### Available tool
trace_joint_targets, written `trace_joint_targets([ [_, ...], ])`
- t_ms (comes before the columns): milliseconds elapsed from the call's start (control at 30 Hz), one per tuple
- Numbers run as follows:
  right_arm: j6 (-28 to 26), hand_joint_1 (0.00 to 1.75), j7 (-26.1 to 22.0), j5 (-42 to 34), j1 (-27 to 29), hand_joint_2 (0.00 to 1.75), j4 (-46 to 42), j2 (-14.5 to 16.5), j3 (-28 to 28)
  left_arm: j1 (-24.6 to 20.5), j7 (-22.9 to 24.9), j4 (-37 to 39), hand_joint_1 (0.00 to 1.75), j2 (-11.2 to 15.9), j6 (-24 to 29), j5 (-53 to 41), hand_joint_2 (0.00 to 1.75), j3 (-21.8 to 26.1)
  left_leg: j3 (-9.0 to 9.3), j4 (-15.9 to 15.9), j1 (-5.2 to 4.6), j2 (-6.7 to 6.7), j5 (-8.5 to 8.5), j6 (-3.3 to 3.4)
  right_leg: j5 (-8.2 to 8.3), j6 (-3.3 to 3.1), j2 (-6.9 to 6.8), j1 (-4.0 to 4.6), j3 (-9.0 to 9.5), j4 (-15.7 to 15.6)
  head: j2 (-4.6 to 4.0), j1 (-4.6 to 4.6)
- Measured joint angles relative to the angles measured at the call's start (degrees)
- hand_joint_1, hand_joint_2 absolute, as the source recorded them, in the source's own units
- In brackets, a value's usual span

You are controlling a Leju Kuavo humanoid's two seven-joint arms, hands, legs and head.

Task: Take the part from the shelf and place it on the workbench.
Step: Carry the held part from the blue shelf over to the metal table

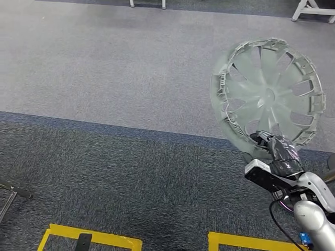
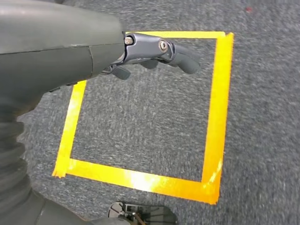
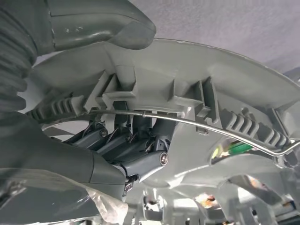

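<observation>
Head cam is looking down at grey carpet (image 1: 118, 172), w/ a lighter grey strip (image 1: 118, 63) across the far side.

Far left, near edge: I see a dark metal leg or frame bit (image 1: 10, 193) on the floor, can't tell what it belongs to. Next to it, a yellow tape outline (image 1: 92, 238) w/ a small dark piece (image 1: 84, 241) sitting at its far line. Further right, a second yellow tape outline (image 1: 253, 241) is cut off by the frame's near edge.

Left hand (image 2: 155, 54): on the left wrist cam it hangs over a yellow tape square (image 2: 215, 117) on the carpet. Fingers loosely apart and slightly curled, holding nothing, not touching anything.

Right side: the part (image 1: 268, 97) is a round grey plastic wheel cover, spoked, w/ clips round the rim. It's up in the air over the carpet, face tilted toward the cam, slightly motion-blurred on its left rim. Right hand (image 1: 278, 149) grips it at the near rim from below. On the right wrist cam I see the fingers (image 3: 141, 161) wrapped in behind the rim's inner side, thumb (image 3: 102, 18) over the outer face, a thin wire ring (image 3: 219, 129) running along the clips.

Far edge: white furniture legs (image 1: 312, 9) at far right, another pair (image 1: 147, 4) nearer centre.
</observation>
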Motion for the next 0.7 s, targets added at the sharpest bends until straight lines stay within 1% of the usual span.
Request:
trace_joint_targets([
  [33, 0.07, 1.75, 0.02, -0.01, -0.06, 1.75, 0.00, 0.00, 0.04, 0.01, 0.00, 0.00, 0.00, -0.01, -0.01, 0.00, 1.75, 0.00, 0.01, 0.15, 0.05, -0.64, -0.05, -0.07, 1.89, 0.06, 0.14, -0.10, 0.99, -2.36, 0.00, 0.03],
  [67, 0.16, 1.75, 0.04, -0.02, -0.17, 1.75, -0.01, 0.00, 0.08, -0.01, 0.00, 0.00, 0.00, -0.02, -0.01, 0.00, 1.75, 0.00, -0.01, 0.39, 0.11, -1.25, -0.17, -0.23, 4.09, 0.14, 0.69, -0.29, 2.70, -6.23, 0.00, 0.03],
  [100, 0.27, 1.75, 0.03, -0.02, -0.33, 1.75, 0.00, 0.00, 0.13, -0.06, 0.00, 0.00, 0.00, -0.03, -0.01, -0.02, 1.75, 0.00, -0.17, 0.71, 0.07, -1.84, -0.34, -0.47, 5.53, 0.21, 1.65, -0.46, 4.61, -9.95, 0.00, 0.05],
  [133, 0.37, 1.75, 0.00, -0.03, -0.51, 1.75, -0.01, -0.01, 0.19, -0.12, 0.00, 0.00, 0.00, -0.04, -0.02, -0.05, 1.75, 0.00, -0.45, 1.10, 0.05, -2.40, -0.44, -0.73, 6.33, 0.16, 2.50, -0.62, 6.11, -12.81, 0.00, 0.01],
  [167, 0.47, 1.75, -0.02, -0.04, -0.67, 1.75, -0.01, -0.01, 0.28, -0.14, 0.00, 0.00, 0.00, -0.03, -0.03, -0.08, 1.75, 0.00, -0.76, 1.39, 0.04, -2.90, -0.45, -1.01, 6.41, 0.04, 3.12, -0.68, 6.94, -14.31, 0.00, 0.01],
  [200, 0.56, 1.75, -0.03, -0.04, -0.82, 1.75, -0.01, -0.02, 0.39, -0.12, 0.00, 0.00, 0.00, -0.01, -0.04, -0.10, 1.75, 0.00, -1.07, 1.55, 0.03, -3.38, -0.37, -1.25, 6.07, -0.19, 3.20, -0.61, 7.25, -14.61, 0.00, -0.01],
  [233, 0.67, 1.75, -0.03, -0.08, -0.98, 1.75, -0.02, -0.02, 0.48, -0.04, 0.01, 0.00, 0.00, 0.02, -0.05, -0.12, 1.75, 0.00, -1.25, 1.61, 0.08, -3.87, -0.26, -1.46, 6.08, -0.53, 2.73, -0.64, 7.26, -14.70, 0.00, -0.03],
  [267, 0.79, 1.75, 0.00, -0.13, -1.18, 1.75, -0.02, -0.02, 0.55, 0.06, 0.01, 0.00, 0.00, 0.08, -0.05, -0.11, 1.75, 0.00, -1.37, 1.74, 0.06, -3.83, -0.37, -1.71, 6.10, -0.84, 2.21, -0.67, 7.33, -14.76, 0.00, -0.01],
  [300, 0.90, 1.75, 0.01, -0.17, -1.38, 1.75, -0.02, -0.02, 0.59, 0.11, 0.02, 0.00, 0.00, 0.12, -0.05, -0.11, 1.75, 0.00, -1.70, 2.42, -0.02, -3.14, -0.86, -2.01, 6.10, -1.20, 1.66, -0.75, 7.45, -14.82, 0.00, -0.23],
  [333, 0.99, 1.75, 0.01, -0.24, -1.55, 1.75, -0.03, -0.02, 0.60, 0.06, 0.02, 0.00, 0.00, 0.15, -0.04, -0.12, 1.75, 0.00, -2.54, 4.20, -0.04, -2.00, -1.92, -2.35, 6.09, -1.55, 1.04, -0.84, 7.59, -14.91, 0.00, -0.46],
  [367, 1.06, 1.75, 0.00, -0.28, -1.68, 1.75, -0.03, -0.02, 0.60, -0.05, 0.03, 0.00, 0.00, 0.17, -0.04, -0.13, 1.75, 0.00, -3.94, 7.14, 0.02, -0.56, -3.46, -2.69, 6.04, -1.79, 0.40, -0.80, 7.71, -14.95, 0.00, -0.69],
  [400, 1.11, 1.75, -0.02, -0.31, -1.76, 1.75, -0.03, -0.02, 0.60, -0.18, 0.03, 0.00, 0.00, 0.14, -0.05, -0.14, 1.75, 0.00, -5.81, 10.95, 0.15, 0.57, -5.17, -2.98, 5.96, -1.98, -0.26, -0.72, 7.77, -14.95, 0.00, -0.92],
  [433, 1.19, 1.75, -0.03, -0.34, -1.86, 1.75, -0.02, -0.02, 0.60, -0.27, 0.03, 0.00, 0.00, 0.14, -0.07, -0.14, 1.75, 0.00, -7.72, 14.76, 0.33, 1.16, -6.58, -3.17, 5.89, -2.08, -0.92, -0.63, 7.82, -14.95, 0.00, -0.95],
  [467, 1.31, 1.75, -0.04, -0.37, -1.96, 1.75, -0.02, -0.02, 0.60, -0.27, 0.03, 0.00, 0.00, 0.14, -0.09, -0.14, 1.75, 0.00, -9.02, 17.29, 0.45, 1.43, -7.13, -3.25, 5.81, -2.14, -1.57, -0.55, 7.89, -14.95, 0.00, -0.96],
  [500, 1.43, 1.75, -0.04, -0.42, -2.08, 1.75, -0.02, -0.02, 0.61, -0.24, 0.03, 0.00, 0.00, 0.14, -0.11, -0.15, 1.75, 0.00, -9.42, 17.90, 0.52, 1.55, -6.62, -3.23, 5.72, -2.18, -2.19, -0.48, 7.99, -14.94, 0.00, -0.96],
  [533, 1.55, 1.75, -0.04, -0.49, -2.20, 1.75, -0.02, -0.02, 0.61, -0.20, 0.03, 0.00, 0.00, 0.14, -0.13, -0.15, 1.75, 0.00, -8.66, 16.14, 0.53, 1.68, -5.04, -3.07, 5.59, -2.19, -2.81, -0.41, 8.17, -14.95, 0.00, -0.96],
  [567, 1.65, 1.75, -0.04, -0.57, -2.36, 1.75, -0.03, -0.02, 0.62, -0.19, 0.03, 0.00, 0.00, 0.14, -0.14, -0.16, 1.75, 0.00, -7.00, 12.60, 0.44, 2.10, -2.84, -2.74, 5.45, -2.15, -3.40, -0.33, 8.40, -14.96, 0.00, -0.96],
  [600, 1.71, 1.75, -0.05, -0.64, -2.55, 1.75, -0.03, -0.02, 0.62, -0.22, 0.03, 0.00, 0.00, 0.14, -0.15, -0.16, 1.75, 0.00, -5.08, 8.64, 0.13, 3.32, -1.09, -2.25, 5.30, -2.08, -3.95, -0.23, 8.61, -14.98, 0.00, -0.94],
  [633, 1.75, 1.75, -0.07, -0.70, -2.76, 1.75, -0.03, -0.02, 0.63, -0.30, 0.02, 0.00, 0.00, 0.16, -0.14, -0.16, 1.75, 0.00, -3.44, 5.14, -0.27, 4.56, 0.07, -1.76, 5.16, -1.92, -4.46, -0.07, 8.73, -14.99, 0.00, -0.95],
  [667, 1.79, 1.75, -0.08, -0.73, -3.00, 1.75, -0.02, -0.02, 0.65, -0.37, 0.02, 0.00, 0.00, 0.17, -0.14, -0.16, 1.75, 0.00, -2.52, 2.98, -0.65, 5.58, 0.49, -1.39, 5.07, -1.72, -5.00, 0.10, 8.78, -15.03, 0.00, -0.92],
  [700, 1.84, 1.75, -0.11, -0.75, -3.24, 1.75, -0.02, -0.02, 0.70, -0.40, 0.01, 0.00, 0.00, 0.17, -0.14, -0.16, 1.75, 0.00, -2.25, 2.08, -0.97, 6.13, 0.33, -1.15, 5.01, -1.48, -5.55, 0.23, 8.81, -15.11, 0.00, -0.90],
])
